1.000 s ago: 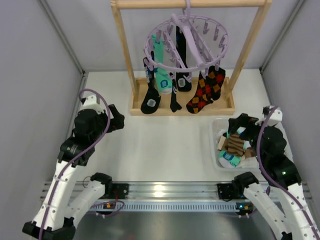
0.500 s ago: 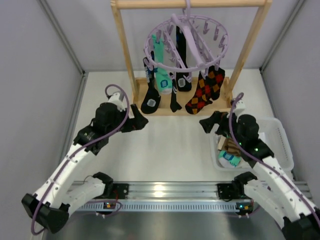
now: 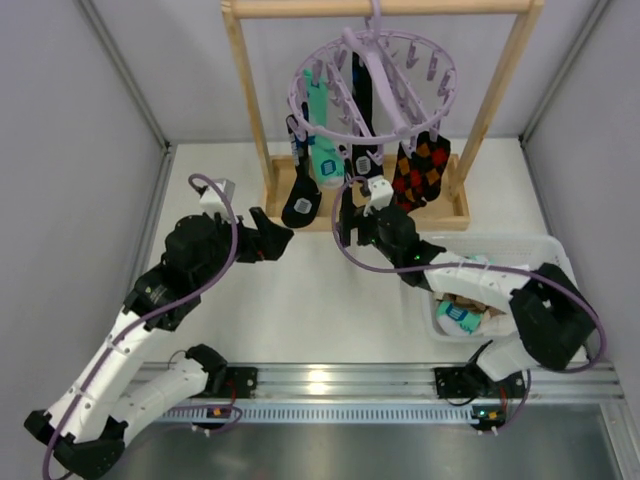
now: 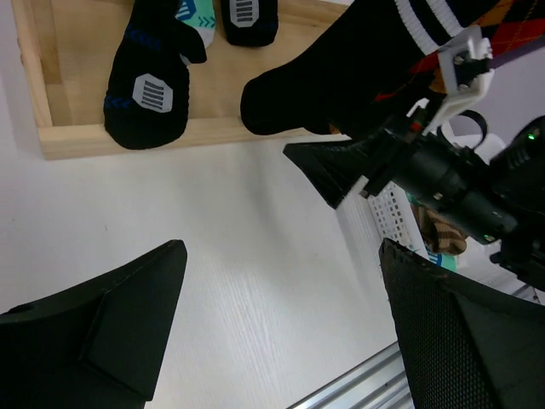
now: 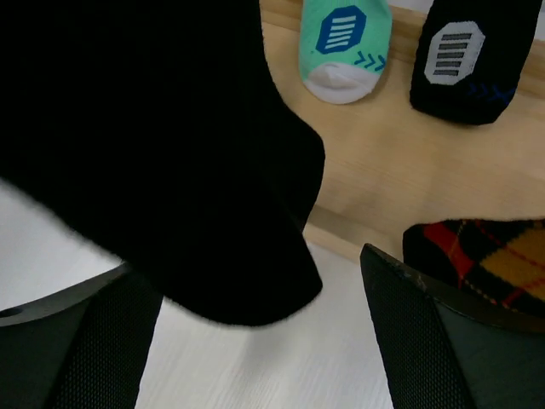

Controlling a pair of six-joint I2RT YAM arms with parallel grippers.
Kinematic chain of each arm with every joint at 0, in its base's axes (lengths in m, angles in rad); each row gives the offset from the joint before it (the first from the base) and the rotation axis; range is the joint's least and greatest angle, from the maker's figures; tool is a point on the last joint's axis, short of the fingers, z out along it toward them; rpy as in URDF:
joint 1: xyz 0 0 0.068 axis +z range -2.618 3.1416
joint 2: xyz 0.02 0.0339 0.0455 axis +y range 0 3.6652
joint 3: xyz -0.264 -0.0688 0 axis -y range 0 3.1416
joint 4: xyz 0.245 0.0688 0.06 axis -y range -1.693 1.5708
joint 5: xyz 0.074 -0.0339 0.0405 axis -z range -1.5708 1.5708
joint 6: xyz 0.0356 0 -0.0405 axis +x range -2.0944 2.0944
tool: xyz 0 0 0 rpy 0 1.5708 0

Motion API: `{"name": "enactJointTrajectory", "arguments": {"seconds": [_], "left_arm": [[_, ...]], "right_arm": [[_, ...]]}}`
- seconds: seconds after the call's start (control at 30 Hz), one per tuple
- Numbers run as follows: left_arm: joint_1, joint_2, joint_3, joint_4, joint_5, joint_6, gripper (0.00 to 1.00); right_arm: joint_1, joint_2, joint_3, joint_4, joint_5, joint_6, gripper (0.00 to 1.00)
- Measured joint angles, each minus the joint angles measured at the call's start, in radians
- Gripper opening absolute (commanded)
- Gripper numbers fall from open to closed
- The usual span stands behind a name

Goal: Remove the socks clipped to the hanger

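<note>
White counter point(image 3: 320, 300) fills the middle of the top view. The wooden rack point(image 3: 248, 110) stands at upper centre, and the lavender hanger point(image 3: 453, 85) hooks over its bar with the socks clipped beneath.

My right end effector point(image 5: 255, 341) is spread, one finger on each side of the toe of a black sock point(image 5: 170, 145), pinching nothing yet. My left end effector point(image 4: 272, 341) is also spread and empty, high above the counter just left of it.

I see three risks. If I catch only the toe tip, the fabric may slip out when I pull. If the peg holds hard, the pull could swing the hanger or lift its hook off the bar. The argyle sock point(image 5: 485, 256) hangs close at lower right and could snag. My two arms are also near each other, so a wide pull might knock them together.

No words are readable. The teal sock point(image 5: 345, 43) carries a blue patch of bars with chevrons, and a second black one point(image 5: 464, 60) has a grey barred patch.
</note>
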Motion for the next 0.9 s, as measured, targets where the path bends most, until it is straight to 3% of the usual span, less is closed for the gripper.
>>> {"name": "enactJointTrajectory", "arguments": {"seconds": [0.1, 0.2, 0.23, 0.27, 0.4, 0.6, 0.9], "left_arm": [[0.0, -0.039, -0.013, 0.0, -0.008, 0.014, 0.98], [0.0, -0.06, -0.017, -0.001, -0.011, 0.029, 0.98], [0.0, -0.063, -0.017, 0.0, -0.014, 0.034, 0.98], [0.0, -0.065, -0.017, -0.002, -0.018, 0.04, 0.98], [0.0, -0.052, -0.015, -0.004, -0.035, 0.052, 0.98], [0.0, 0.04, 0.07, -0.018, -0.041, 0.051, 0.98], [-0.001, 0.184, 0.337, -0.016, 0.013, 0.047, 0.98]], "right_arm": [[0.0, 0.108, 0.048, 0.067, 0.06, -0.053, 0.82], [0.001, 0.162, 0.053, 0.134, 0.094, -0.101, 0.58], [0.001, 0.172, 0.053, 0.156, 0.097, -0.114, 0.38], [0.001, 0.177, 0.053, 0.178, 0.094, -0.127, 0.26], [0.009, 0.175, 0.045, 0.281, 0.082, -0.156, 0.0], [0.045, 0.095, -0.075, 0.399, 0.042, -0.161, 0.0], [0.048, -0.207, -0.244, 0.401, -0.079, -0.05, 0.0]]}}
